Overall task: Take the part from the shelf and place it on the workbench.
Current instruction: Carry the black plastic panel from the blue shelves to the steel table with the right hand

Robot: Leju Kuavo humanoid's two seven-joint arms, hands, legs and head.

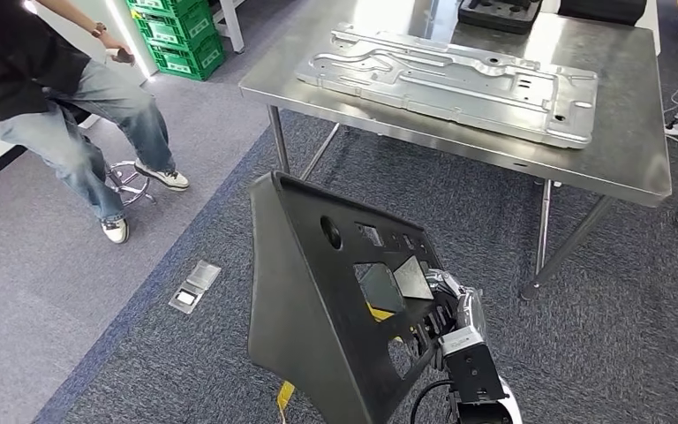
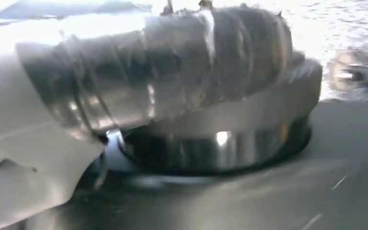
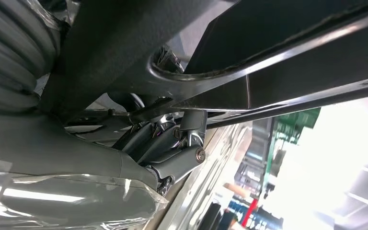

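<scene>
A large black panel part (image 1: 318, 300) with several cut-outs stands tilted in front of me, above the carpet. My right hand (image 1: 448, 305) grips its right edge, fingers hooked through a cut-out. In the right wrist view the fingers (image 3: 172, 139) clamp the part's dark rim (image 3: 249, 52). The left wrist view is blurred: my left hand's taped ribbed cover (image 2: 163, 76) lies close against a dark glossy surface (image 2: 249, 196), and its fingers are hidden. The steel workbench (image 1: 636, 150) stands ahead, beyond the part.
A long silver stamped metal sheet (image 1: 450, 75) covers much of the workbench, with a black tray (image 1: 499, 11) at its far edge. A person (image 1: 71, 97) sits on a stool at the left. Green crates (image 1: 181, 31) are stacked behind. A floor socket (image 1: 194, 287) is set in the carpet.
</scene>
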